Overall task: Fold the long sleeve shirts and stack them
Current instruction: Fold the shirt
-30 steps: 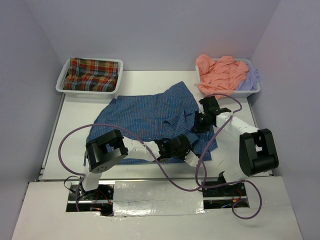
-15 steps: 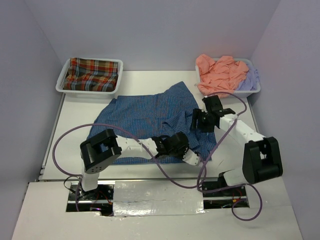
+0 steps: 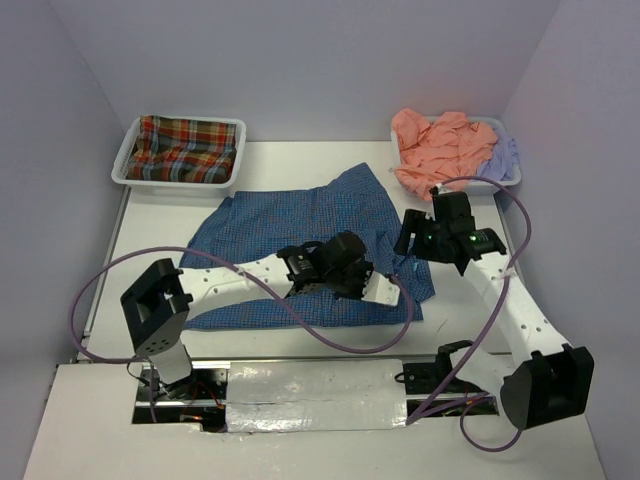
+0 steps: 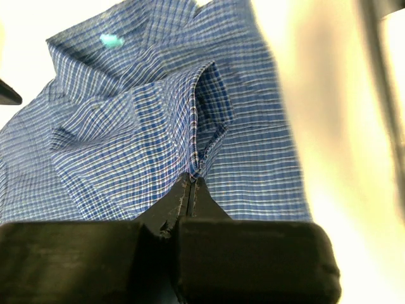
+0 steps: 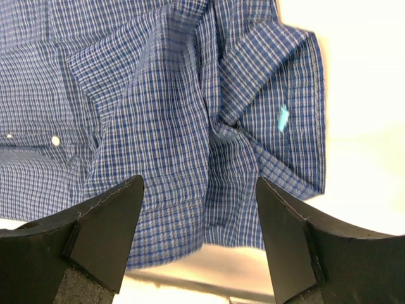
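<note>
Cloth soft, light, limp. Blue checked shirt [image 3: 290,230] lies spread on bench [image 3: 160,250], rumpled along its right side. Left fingers [image 4: 168,206] pinched closed on raised fold ridge in shirt's near-right part. Right fingers [image 5: 104,221] spread wide over bunched cuff at shirt's right edge, gripping nothing. Thin weave likely sags and drags whole panel when pulled. Best holds: hems, cuff, seam ridges, doubled layers. Beyond shirt's far-left corner: plaid shirt [image 3: 185,148] in tray [image 3: 125,172]. Beyond its far-right corner: salmon shirt [image 3: 440,145] and lavender shirt [image 3: 503,155], heaped.
</note>
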Motion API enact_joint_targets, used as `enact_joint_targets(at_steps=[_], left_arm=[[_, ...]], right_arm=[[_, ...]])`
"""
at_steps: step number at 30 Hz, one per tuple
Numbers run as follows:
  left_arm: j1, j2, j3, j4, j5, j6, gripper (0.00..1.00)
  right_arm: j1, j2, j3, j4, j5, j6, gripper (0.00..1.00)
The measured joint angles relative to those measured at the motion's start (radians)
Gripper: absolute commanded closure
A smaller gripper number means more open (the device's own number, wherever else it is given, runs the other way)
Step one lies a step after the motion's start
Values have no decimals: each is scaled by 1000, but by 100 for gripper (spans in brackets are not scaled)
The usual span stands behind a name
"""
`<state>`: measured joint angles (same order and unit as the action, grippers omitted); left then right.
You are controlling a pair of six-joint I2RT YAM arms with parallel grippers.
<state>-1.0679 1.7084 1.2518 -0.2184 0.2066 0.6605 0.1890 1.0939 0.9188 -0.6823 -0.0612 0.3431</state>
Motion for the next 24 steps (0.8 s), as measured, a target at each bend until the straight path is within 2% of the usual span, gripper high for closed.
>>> enact_joint_targets(at_steps=[9, 15, 24], left_arm=[[-1, -86, 37, -122, 171, -92, 100], [-7, -122, -9, -123, 237, -149, 100], [-114, -128, -48, -153, 290, -205, 100]], right_arm=[[0, -89, -1, -117, -21, 5, 24], [0, -148, -42, -151, -72, 13, 28], [0, -181, -79, -206, -107, 16, 28]])
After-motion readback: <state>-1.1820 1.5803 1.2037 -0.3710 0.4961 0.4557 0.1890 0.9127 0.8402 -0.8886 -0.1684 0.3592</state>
